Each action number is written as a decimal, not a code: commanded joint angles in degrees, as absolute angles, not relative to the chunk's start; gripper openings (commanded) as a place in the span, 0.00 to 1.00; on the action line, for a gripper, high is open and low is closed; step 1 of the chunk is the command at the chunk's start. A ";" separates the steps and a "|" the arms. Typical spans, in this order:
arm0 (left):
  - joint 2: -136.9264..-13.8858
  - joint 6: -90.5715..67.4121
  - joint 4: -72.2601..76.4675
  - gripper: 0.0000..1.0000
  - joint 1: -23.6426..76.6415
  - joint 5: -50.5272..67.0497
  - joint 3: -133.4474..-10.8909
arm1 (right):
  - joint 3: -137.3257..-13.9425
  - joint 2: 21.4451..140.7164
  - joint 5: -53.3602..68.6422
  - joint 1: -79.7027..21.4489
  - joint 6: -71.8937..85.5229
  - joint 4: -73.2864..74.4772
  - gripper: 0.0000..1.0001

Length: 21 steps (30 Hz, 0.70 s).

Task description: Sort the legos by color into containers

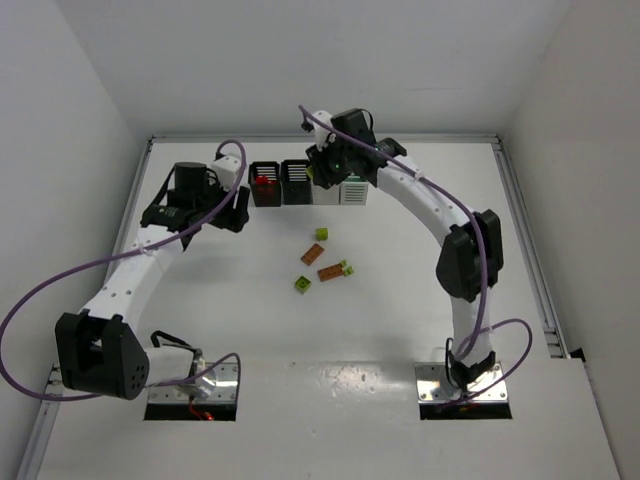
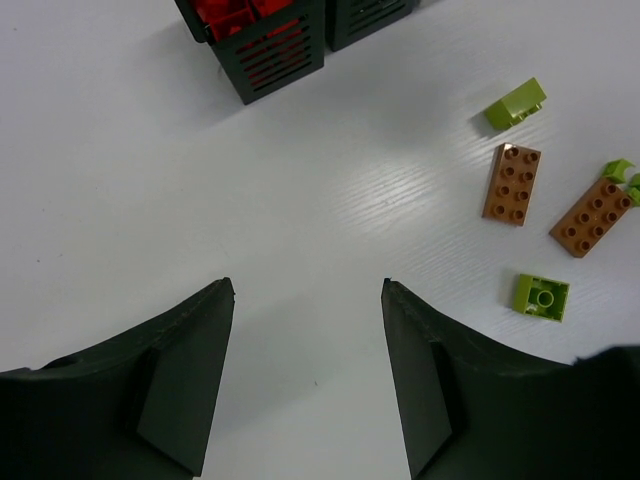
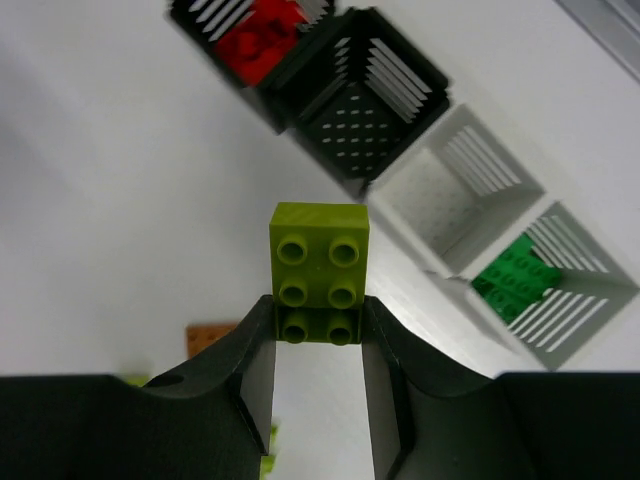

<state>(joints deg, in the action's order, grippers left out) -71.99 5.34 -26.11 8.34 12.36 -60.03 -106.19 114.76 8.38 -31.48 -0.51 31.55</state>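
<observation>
— What is the right gripper [image 3: 320, 322] doing?
— It is clamped on a yellow-green six-stud brick [image 3: 318, 262] that sticks out past its fingertips. Ahead and to its right runs a row of bins: a black bin [image 3: 232, 80] with red bricks [image 3: 262, 35], a second black bin [image 3: 395, 75], a white bin [image 3: 485, 160], then a last white bin [image 3: 585, 300] with green bricks [image 3: 512, 280].
— And the left gripper [image 2: 308, 290]?
— Jaws apart, over the white table [image 2: 120, 150]. Ahead to its right lie two orange-brown bricks [image 2: 512, 183] and small yellow-green pieces [image 2: 541, 296].
— The room?
— Plain white walls [image 1: 320, 60] close in the table on three sides.
</observation>
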 commanded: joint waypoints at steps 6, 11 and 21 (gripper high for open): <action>-69.35 6.33 -24.78 0.68 8.88 12.66 -58.27 | -118.56 124.98 3.70 -27.78 2.37 33.32 0.06; -69.35 6.94 -24.79 0.68 10.10 13.18 -57.74 | -118.56 126.12 4.21 -27.16 2.90 32.78 0.06; -69.35 8.00 -25.31 0.68 13.97 13.71 -55.46 | -121.81 129.46 3.60 -26.63 2.90 31.73 0.16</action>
